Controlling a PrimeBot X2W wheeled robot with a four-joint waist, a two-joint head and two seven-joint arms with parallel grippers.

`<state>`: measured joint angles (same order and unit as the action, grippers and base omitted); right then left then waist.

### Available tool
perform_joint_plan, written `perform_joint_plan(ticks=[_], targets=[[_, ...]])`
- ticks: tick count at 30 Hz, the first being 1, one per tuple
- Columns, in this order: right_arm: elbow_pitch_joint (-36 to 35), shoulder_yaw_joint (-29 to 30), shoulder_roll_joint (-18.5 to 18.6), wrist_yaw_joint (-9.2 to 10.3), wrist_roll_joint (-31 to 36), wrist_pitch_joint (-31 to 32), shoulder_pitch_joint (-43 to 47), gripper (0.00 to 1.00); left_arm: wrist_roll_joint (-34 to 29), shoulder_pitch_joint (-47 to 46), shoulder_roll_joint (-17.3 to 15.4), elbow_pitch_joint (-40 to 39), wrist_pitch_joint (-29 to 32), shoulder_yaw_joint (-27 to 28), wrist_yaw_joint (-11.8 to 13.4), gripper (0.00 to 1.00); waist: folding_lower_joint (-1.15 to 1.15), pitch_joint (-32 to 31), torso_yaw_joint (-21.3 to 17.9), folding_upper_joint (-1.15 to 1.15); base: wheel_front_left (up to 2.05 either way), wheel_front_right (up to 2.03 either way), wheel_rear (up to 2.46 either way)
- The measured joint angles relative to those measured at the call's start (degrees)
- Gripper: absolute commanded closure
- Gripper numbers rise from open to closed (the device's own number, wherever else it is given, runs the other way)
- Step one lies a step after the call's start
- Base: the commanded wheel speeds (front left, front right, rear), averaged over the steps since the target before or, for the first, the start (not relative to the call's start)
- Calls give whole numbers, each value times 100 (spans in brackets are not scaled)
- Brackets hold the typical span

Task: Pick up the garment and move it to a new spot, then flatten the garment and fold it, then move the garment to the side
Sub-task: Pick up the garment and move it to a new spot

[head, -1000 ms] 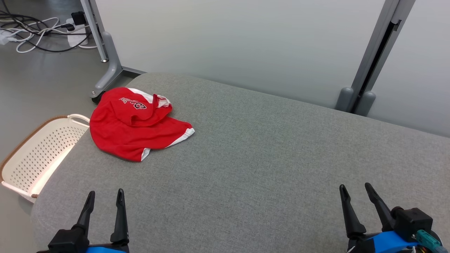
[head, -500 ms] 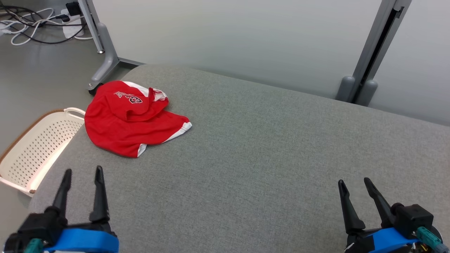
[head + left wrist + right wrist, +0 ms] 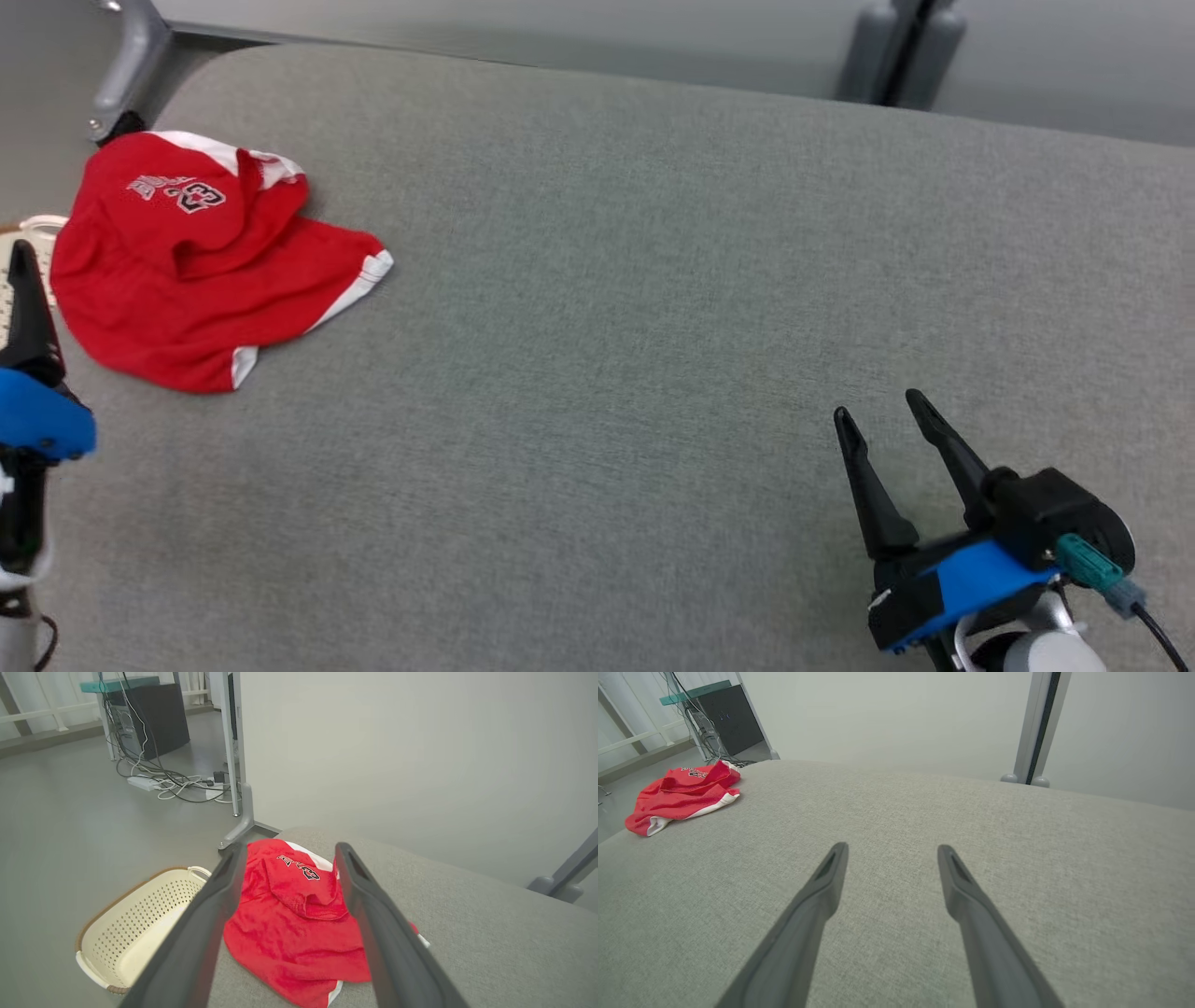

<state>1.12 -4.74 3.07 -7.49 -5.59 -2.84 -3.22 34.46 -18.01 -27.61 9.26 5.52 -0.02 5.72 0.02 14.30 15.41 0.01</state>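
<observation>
A grey fabric-covered table (image 3: 653, 280) spans the head view. Beside its left end, down on the grey floor (image 3: 70, 826), sits a cream perforated basket (image 3: 140, 914) with a brown rim. Pale partition panels (image 3: 397, 756) stand behind the table, held by grey metal posts (image 3: 1038, 723). One angled foot (image 3: 238, 826) rests on the floor near the table's corner. Farther back, white and black cables (image 3: 173, 781) tangle around a power strip (image 3: 140, 782) before a black cabinet (image 3: 154, 718).
</observation>
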Motion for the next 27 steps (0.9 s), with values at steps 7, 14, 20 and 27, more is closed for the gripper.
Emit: perform_joint_plan(ticks=[7,14,20,27], targets=[[-449,-248,224,0,14,183,-255,0,548,-717,-224,938,409,453,-13,0,0,844,-618,0,0,0,0],[-1002,-346,400,0,14,276,-366,0,882,-1305,-568,2005,747,768,-19,0,0,1661,-1068,1,0,0,0],[-1214,-361,402,0,13,267,-369,0,1203,-1706,-635,2817,1570,749,7,0,-1,2001,-1205,1,0,0,0],[-1109,-358,326,0,-43,141,-398,0,1133,-1852,-682,3045,1931,488,-38,100,-2,1808,-1207,-1,0,0,0]])
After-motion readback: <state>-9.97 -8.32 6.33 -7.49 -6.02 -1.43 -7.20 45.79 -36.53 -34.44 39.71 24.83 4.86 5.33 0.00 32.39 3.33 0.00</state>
